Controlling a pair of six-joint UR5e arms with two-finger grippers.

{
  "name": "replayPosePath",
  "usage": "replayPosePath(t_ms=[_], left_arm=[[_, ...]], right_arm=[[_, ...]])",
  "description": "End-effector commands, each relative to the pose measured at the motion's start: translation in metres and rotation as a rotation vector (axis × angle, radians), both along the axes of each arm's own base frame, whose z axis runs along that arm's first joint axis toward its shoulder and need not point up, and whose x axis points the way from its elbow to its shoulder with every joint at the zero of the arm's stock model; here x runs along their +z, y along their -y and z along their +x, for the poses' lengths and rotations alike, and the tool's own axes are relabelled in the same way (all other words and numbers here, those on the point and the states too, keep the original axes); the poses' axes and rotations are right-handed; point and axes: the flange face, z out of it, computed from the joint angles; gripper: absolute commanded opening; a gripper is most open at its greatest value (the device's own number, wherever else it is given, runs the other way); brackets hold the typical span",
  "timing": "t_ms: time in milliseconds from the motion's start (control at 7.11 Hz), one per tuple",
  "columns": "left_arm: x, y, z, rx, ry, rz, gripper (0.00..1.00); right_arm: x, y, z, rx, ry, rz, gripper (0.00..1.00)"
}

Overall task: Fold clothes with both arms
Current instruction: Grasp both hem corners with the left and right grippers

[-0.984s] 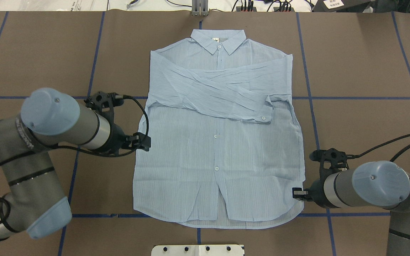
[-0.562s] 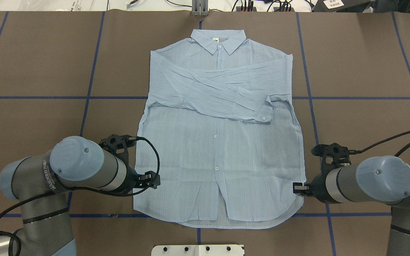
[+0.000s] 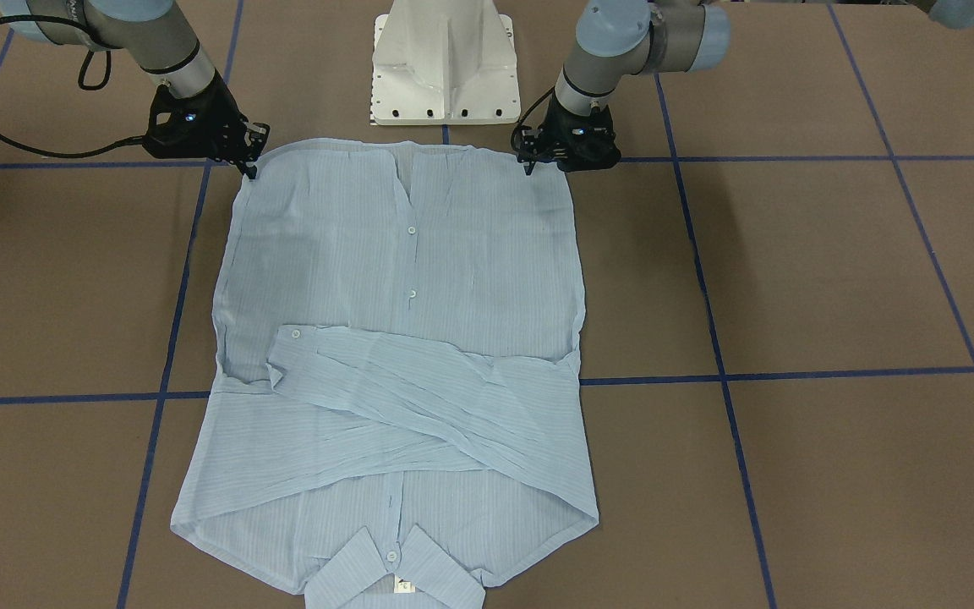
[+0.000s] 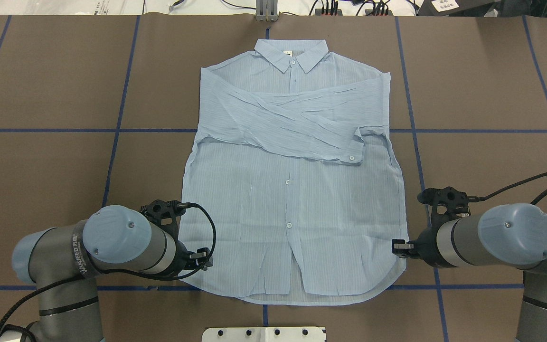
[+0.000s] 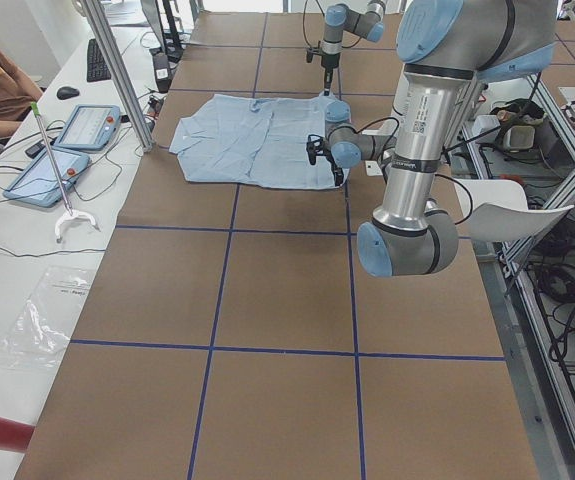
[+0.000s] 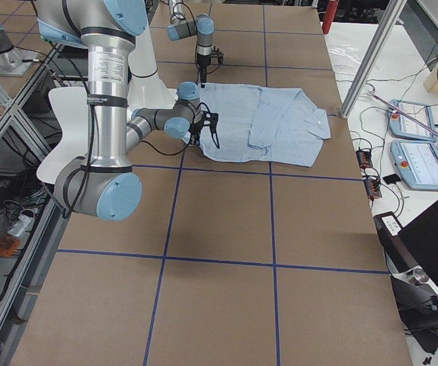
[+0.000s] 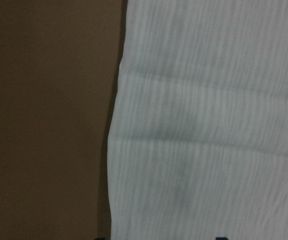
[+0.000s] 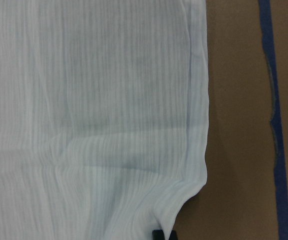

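Shirt [image 4: 292,199] lies flat, front up, at ctr of table [image 4: 482,95]. Collar [image 4: 290,53] is at the far edge from the robot and the hem is nearest the white base plate [image 4: 264,334]. Both sleeves [image 4: 297,121] are folded in and crossed over the chest. One cuff [image 4: 352,154] lies on top, its button showing, near the shirt's right side seam. Placket is closed w/ small white buttons down the middle; fabric lightly creased.

Left arm [image 4: 112,242] is low over the table. Left end effector [image 4: 203,259] is at the shirt's left side edge, just above the hem corner, over the fabric border. Left wrist cam: shirt edge runs vertically w/ bare table beside it. Only dark slivers of the tips show at frame bottom, so finger spacing can't be told.

Right arm [image 4: 492,240] mirrors it. Right end effector [image 4: 398,248] is at the right side edge near the hem corner. Right wrist cam: two dark tips, close together, touch the curved corner of the cloth, which puckers slightly there. It's pinching, not spread.

Blue tape lines [image 4: 121,95] grid the brown table cover.
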Motion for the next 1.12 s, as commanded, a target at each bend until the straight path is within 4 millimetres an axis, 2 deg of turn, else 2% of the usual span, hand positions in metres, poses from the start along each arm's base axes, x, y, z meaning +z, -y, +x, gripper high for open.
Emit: replayPosePath(t_ms=[0, 141, 422, 562, 703, 844, 984], left_arm=[[0.0071, 0.0022, 0.0042, -0.014, 0.021, 0.009, 0.71], [0.008, 0.0022, 0.004, -0.014, 0.023, 0.008, 0.65], [0.0089, 0.0023, 0.0044, -0.013, 0.026, 0.008, 0.45], [0.0132, 0.0021, 0.0039, -0.013, 0.033, 0.005, 0.32], [0.0141, 0.0022, 0.0036, -0.015, 0.035, 0.006, 0.1], [0.0121, 0.0043, 0.0013, -0.019, 0.031, 0.007, 0.0], [0.0061, 0.0069, -0.0047, -0.025, 0.017, 0.011, 0.0]], right_arm=[[0.001, 0.0058, 0.0054, 0.011, 0.001, -0.006, 0.0], [0.0016, 0.0067, 0.0065, 0.013, 0.0, -0.008, 0.0], [0.0017, 0.0068, 0.0066, 0.014, -0.001, -0.007, 0.0], [0.0016, 0.0078, 0.0074, 0.016, 0.0, -0.008, 0.0], [0.0016, 0.009, 0.0082, 0.019, 0.0, -0.008, 0.0], [0.0009, 0.0103, 0.0088, 0.022, 0.001, -0.007, 0.0], [0.0001, 0.0128, 0.0108, 0.023, 0.005, -0.013, 0.0]])
